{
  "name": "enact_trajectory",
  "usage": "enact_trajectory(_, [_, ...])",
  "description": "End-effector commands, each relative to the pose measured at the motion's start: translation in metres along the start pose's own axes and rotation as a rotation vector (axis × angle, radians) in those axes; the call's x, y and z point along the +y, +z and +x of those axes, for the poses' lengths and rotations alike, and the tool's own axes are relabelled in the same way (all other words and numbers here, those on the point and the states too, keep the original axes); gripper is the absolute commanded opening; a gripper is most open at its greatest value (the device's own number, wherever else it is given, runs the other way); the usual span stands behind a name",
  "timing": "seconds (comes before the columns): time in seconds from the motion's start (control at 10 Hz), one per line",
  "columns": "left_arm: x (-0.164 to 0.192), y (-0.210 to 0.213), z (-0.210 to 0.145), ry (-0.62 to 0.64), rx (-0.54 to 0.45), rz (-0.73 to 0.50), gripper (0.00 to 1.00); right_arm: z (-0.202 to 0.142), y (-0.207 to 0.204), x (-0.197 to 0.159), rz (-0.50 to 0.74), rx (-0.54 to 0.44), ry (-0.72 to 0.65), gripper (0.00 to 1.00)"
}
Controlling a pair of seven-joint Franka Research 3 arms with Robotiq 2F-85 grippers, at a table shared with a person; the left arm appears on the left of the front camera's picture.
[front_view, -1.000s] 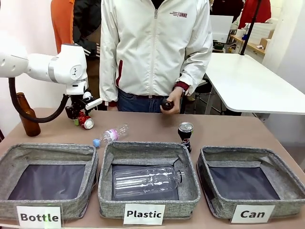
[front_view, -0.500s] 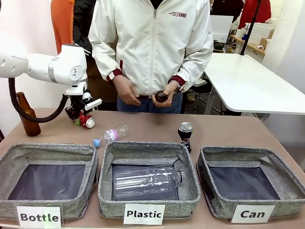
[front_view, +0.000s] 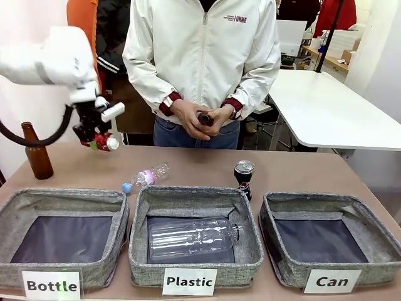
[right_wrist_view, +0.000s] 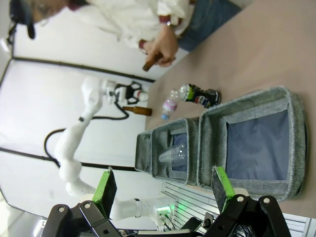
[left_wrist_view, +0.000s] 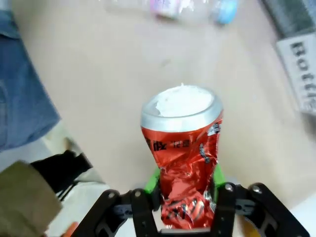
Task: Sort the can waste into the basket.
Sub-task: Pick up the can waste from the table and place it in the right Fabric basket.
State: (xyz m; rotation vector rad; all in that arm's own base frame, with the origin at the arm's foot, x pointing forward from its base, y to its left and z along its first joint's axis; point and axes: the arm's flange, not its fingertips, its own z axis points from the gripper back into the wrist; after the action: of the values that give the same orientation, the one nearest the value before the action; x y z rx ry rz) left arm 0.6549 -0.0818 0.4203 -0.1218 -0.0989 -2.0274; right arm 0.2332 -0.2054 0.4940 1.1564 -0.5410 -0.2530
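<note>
Worktop contents, listed near to far, with bearings taken from its middle in the front view

1. Right jaws: spread wide with nothing between the green pads, held high and well apart from the worktop, idle.
2. Basket, grey felt, labelled "Can": on the near edge at 4 o'clock. Its dark floor was bare and it held no can.
3. Plastic bin at 6 o'clock, with a large clear bottle lying inside. Bottle bin at 8 o'clock.
4. Dark can, silver top: upright at 2 o'clock, just behind the gap between the Plastic bin and the basket, untouched.
5. Small clear bottle: on its side at 11 o'clock.
6. Crushed red can: clenched at its crumpled end by the left jaws, silver rim pointing away from the wrist, in the air above the worktop at 10 o'clock.
7. Brown glass bottle: upright at 9 o'clock, near the left edge.
8. Person's hands: at 12 o'clock beyond the far edge, clasped round a brown bottle.

Step in hand, as judged: the first can was grasped and in carriage. The next move called for a long crossing from 10 to 4 o'clock, passing above the other bins and the dark can, then a halt over the basket before release. The crumpled metal might sit unevenly in the grip. The dark can remained to be sorted
</note>
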Motion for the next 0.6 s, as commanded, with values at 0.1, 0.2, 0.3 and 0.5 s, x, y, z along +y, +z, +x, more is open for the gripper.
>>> enact_trajectory(0.1, [-0.137,0.082,0.027,0.263,-0.179,0.195,0.25,0.002,0.001,0.001,0.025,-0.012,0.024,1.0])
enact_trajectory(0.2, [-0.177,0.105,0.025,0.24,-0.238,0.26,0.25,0.002,0.001,0.001,0.025,-0.012,0.024,1.0])
enact_trajectory(0.3, [-0.212,0.126,0.018,0.26,-0.289,0.342,0.25,0.002,0.001,0.001,0.025,-0.012,0.024,1.0])
enact_trajectory(0.5, [-0.285,0.167,-0.018,0.438,-0.33,0.486,0.25,0.002,0.001,0.001,0.025,-0.012,0.024,1.0])
